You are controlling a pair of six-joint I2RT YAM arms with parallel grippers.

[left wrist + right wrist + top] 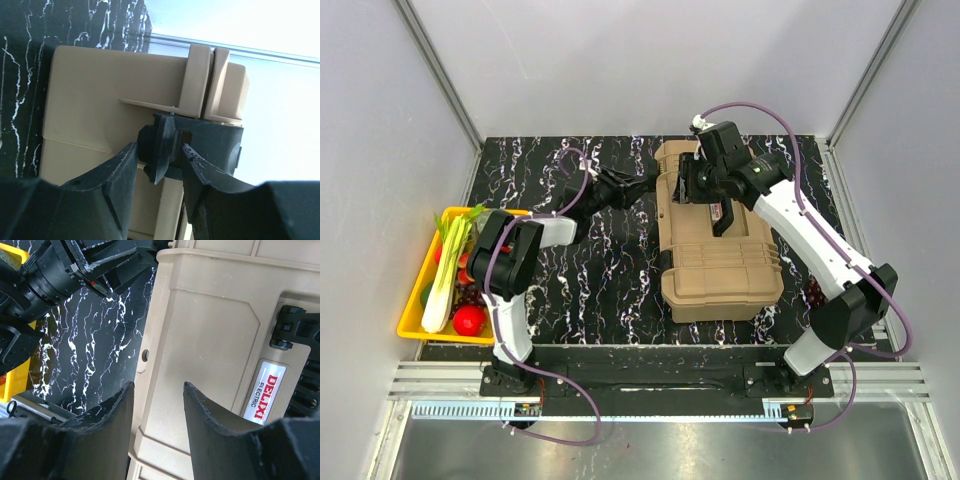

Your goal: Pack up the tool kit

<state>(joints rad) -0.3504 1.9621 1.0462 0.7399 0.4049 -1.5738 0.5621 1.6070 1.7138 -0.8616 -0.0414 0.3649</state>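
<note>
The tan toolbox (720, 250) lies shut on the black marbled table, with its black handle (725, 213) and a DELIXI label (264, 396) on the lid. My left gripper (642, 186) is at the box's far left side. In the left wrist view it (160, 146) is open, with a black latch (161, 142) between the fingertips. My right gripper (688, 188) hovers over the far left part of the lid. In the right wrist view it (158, 385) is open and empty above the lid's edge. No small hand tools or inner tray are in view.
A yellow tray (412, 310) of vegetables stands at the table's left edge, beside my left arm. A small dark red thing (812, 292) lies to the right of the toolbox. Grey walls close in the table on three sides.
</note>
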